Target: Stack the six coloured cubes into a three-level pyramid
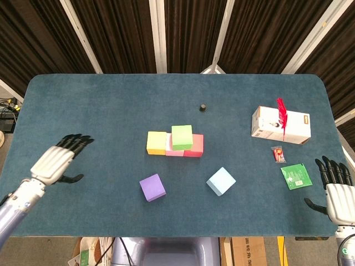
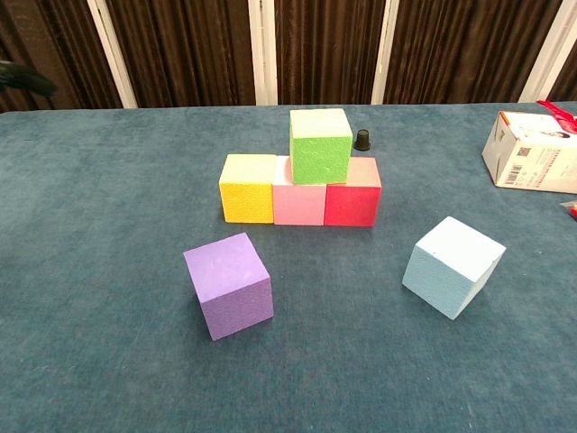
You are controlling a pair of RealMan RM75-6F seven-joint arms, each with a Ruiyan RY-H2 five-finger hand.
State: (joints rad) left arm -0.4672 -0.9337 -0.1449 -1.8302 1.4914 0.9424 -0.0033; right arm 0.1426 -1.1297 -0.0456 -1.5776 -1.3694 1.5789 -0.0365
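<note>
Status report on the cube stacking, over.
Left hand and right hand open, holding nothing. Green cube on the pink cube and red cube; purple cube, light blue cube loose. Nothing blocking.

Three foam cubes stand in a touching row at the middle of the blue cloth-covered table (image 1: 111, 105): the yellow foam cube (image 2: 248, 188) at the left, the pink foam cube (image 2: 298, 202) in the middle, the red foam cube (image 2: 352, 193) at the right. The green foam cube (image 2: 320, 144) sits on top, over the pink and red ones. A small black cap (image 2: 361, 139) stands behind the row. In front, apart from it, the purple foam cube (image 2: 229, 284) lies to the left and the pale blue foam cube (image 2: 452, 266) to the right, turned at an angle. At the far right the white cardboard box (image 1: 281, 125) carries a red feather (image 1: 283, 115); in front of it lie a small red wrapper (image 1: 278, 154) and a green sachet (image 1: 295, 176).
</note>
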